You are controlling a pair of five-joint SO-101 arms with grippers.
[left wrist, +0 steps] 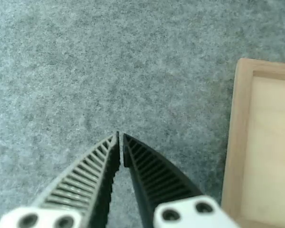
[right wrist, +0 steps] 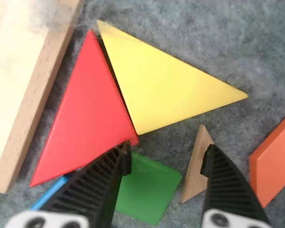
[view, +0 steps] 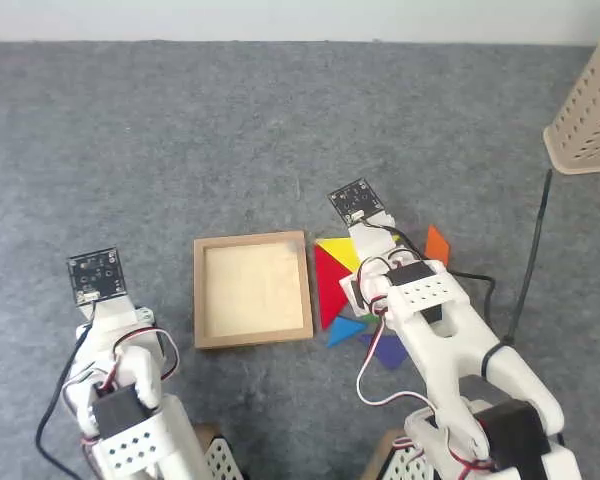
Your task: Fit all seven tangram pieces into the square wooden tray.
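Observation:
The square wooden tray [view: 252, 290] lies on the grey carpet with nothing in it. Just right of it the pieces lie loose: a red triangle [right wrist: 85, 137] against a yellow triangle [right wrist: 156, 92], a green square [right wrist: 145, 187], a plain wood triangle [right wrist: 197, 164], an orange piece [right wrist: 275, 159] and a blue piece [right wrist: 47, 197]. A purple piece [view: 388, 350] peeks out under the right arm [view: 420, 290]. My right gripper [right wrist: 166, 159] hangs open over the green square and the wood triangle. My left gripper [left wrist: 118, 138] is shut and holds nothing, over bare carpet left of the tray's rim [left wrist: 237, 142].
A beige perforated basket [view: 590, 100] stands at the back right corner. A black cable [view: 530, 260] runs down from it past the right arm. Grey carpet spreads open behind the tray and to its left.

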